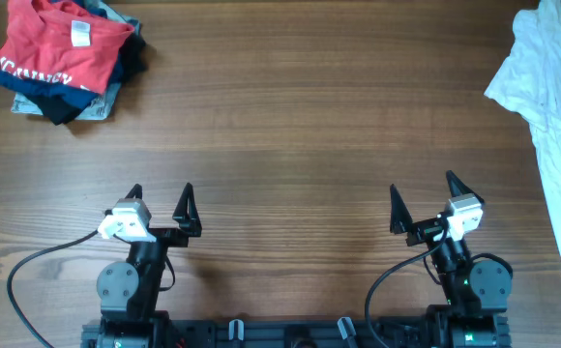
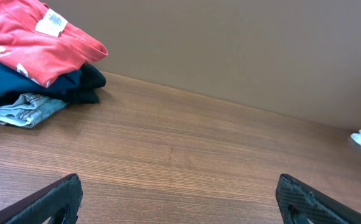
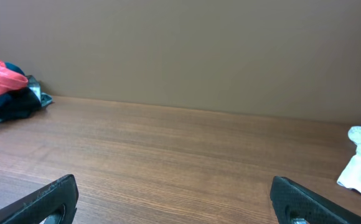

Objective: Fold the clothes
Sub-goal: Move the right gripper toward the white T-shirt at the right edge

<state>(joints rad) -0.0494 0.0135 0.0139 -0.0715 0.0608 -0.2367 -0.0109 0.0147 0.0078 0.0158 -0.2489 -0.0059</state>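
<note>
Wood-grain bench (image 1: 290, 126) carries a folded stack (image 1: 53, 97) topped by a red shirt (image 1: 63, 43) at 10 o'clock, and a loose white garment (image 1: 554, 116), possibly a shirt, running from 2 to 4 o'clock along the edge. At 7 o'clock the left gripper (image 1: 160, 193) and at 5 o'clock the right gripper (image 1: 422, 188) both hold their jaws wide and empty, well apart from either pile.

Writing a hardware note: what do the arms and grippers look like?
Both arms are black with round grey joint housings. The left gripper and right gripper each have two pointed black fingers, a white block behind them, and a black cable.
</note>
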